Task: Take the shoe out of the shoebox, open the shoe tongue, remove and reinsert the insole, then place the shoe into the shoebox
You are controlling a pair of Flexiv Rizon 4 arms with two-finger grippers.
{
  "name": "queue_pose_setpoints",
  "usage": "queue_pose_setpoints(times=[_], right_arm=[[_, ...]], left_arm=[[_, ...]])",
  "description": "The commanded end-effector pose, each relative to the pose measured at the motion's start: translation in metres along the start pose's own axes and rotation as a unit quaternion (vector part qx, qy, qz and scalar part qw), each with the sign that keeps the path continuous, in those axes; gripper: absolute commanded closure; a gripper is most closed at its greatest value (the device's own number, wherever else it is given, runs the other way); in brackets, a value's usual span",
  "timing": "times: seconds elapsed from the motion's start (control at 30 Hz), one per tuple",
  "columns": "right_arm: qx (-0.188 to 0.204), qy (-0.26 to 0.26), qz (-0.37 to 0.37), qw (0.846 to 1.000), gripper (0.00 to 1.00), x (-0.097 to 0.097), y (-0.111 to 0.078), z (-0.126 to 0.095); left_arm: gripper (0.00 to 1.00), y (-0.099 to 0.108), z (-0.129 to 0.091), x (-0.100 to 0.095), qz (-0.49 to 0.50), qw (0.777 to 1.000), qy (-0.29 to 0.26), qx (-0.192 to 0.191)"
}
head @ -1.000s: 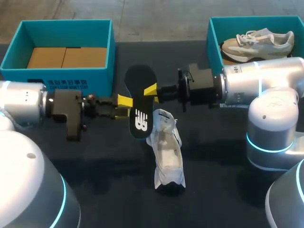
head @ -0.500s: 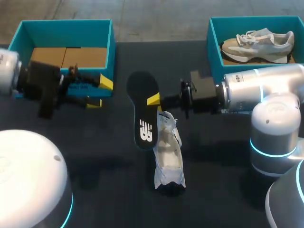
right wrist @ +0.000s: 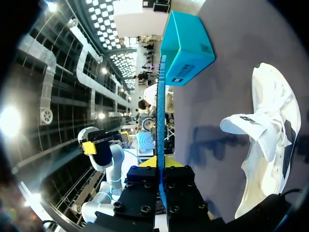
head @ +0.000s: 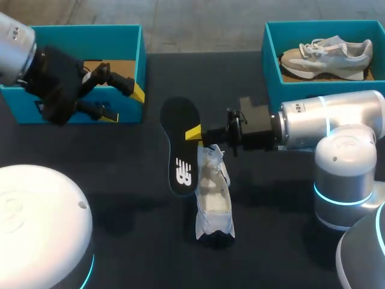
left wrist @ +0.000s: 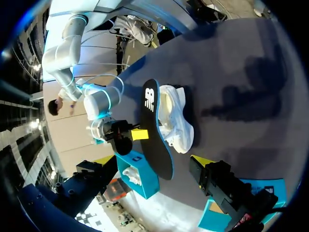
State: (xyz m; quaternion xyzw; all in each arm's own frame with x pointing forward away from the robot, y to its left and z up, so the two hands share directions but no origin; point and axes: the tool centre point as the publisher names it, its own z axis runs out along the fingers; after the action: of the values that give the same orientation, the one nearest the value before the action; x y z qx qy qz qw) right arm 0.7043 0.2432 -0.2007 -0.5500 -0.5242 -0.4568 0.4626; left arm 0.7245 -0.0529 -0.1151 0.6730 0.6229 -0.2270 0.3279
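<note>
My right gripper (head: 194,132) is shut on one edge of the black insole (head: 180,147), which hangs above the table just left of the white shoe (head: 213,195). The shoe lies on the dark table, toe toward the back edge, tongue pulled up. In the right wrist view the insole (right wrist: 161,130) stands edge-on between the fingers of my right gripper (right wrist: 161,170), with the shoe (right wrist: 265,135) beside it. My left gripper (head: 123,103) is open and empty in front of the left teal shoebox (head: 129,36). The left wrist view shows the insole (left wrist: 157,130) and shoe (left wrist: 176,118) ahead.
The left shoebox holds brown cardboard (head: 84,71). A second teal box (head: 271,57) at the back right holds a beige and white sneaker (head: 328,54). My right arm's base (head: 340,192) stands at the right of the table.
My left gripper has drawn away from the insole, going left and back to the left shoebox with its fingers opening wide. My right gripper keeps the insole, which has sunk slightly toward the shoe.
</note>
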Motion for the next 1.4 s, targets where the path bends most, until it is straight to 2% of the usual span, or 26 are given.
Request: queue_pose_setpoints(times=[0.03, 0.43, 0.63, 0.8, 1.03, 1.13, 1.23, 1.4], right_arm=[[-0.001, -0.001, 0.0, 1.0, 1.0, 0.0, 0.0, 0.003], [0.0, -0.004, -0.001, 1.0, 1.0, -0.003, -0.006, -0.001], [-0.002, -0.006, -0.002, 1.0, 1.0, -0.002, -0.008, -0.004], [-0.002, -0.006, -0.002, 1.0, 1.0, -0.002, -0.008, -0.004], [-0.002, -0.006, -0.002, 1.0, 1.0, -0.002, -0.008, -0.004], [-0.002, -0.006, -0.002, 1.0, 1.0, -0.002, -0.008, -0.004], [-0.002, -0.006, -0.002, 1.0, 1.0, -0.002, -0.008, -0.004], [-0.002, -0.006, -0.002, 1.0, 1.0, -0.002, -0.008, -0.004]], left_arm=[[0.0, 0.0, 0.0, -0.001, 0.0, 1.0, 0.005, 0.0], [0.0, 0.028, 0.003, -0.02, -0.052, 0.994, 0.094, 0.033], [0.0, 0.045, 0.012, -0.025, -0.088, 0.98, 0.159, 0.075], [0.0, 0.051, 0.019, -0.026, -0.103, 0.969, 0.207, 0.084], [0.0, 0.053, 0.03, -0.03, -0.117, 0.958, 0.241, 0.1], [0.0, 0.049, 0.039, -0.032, -0.12, 0.948, 0.275, 0.108], [0.0, 0.046, 0.041, -0.035, -0.112, 0.941, 0.307, 0.087], [0.0, 0.042, 0.043, -0.043, -0.099, 0.94, 0.312, 0.091]])
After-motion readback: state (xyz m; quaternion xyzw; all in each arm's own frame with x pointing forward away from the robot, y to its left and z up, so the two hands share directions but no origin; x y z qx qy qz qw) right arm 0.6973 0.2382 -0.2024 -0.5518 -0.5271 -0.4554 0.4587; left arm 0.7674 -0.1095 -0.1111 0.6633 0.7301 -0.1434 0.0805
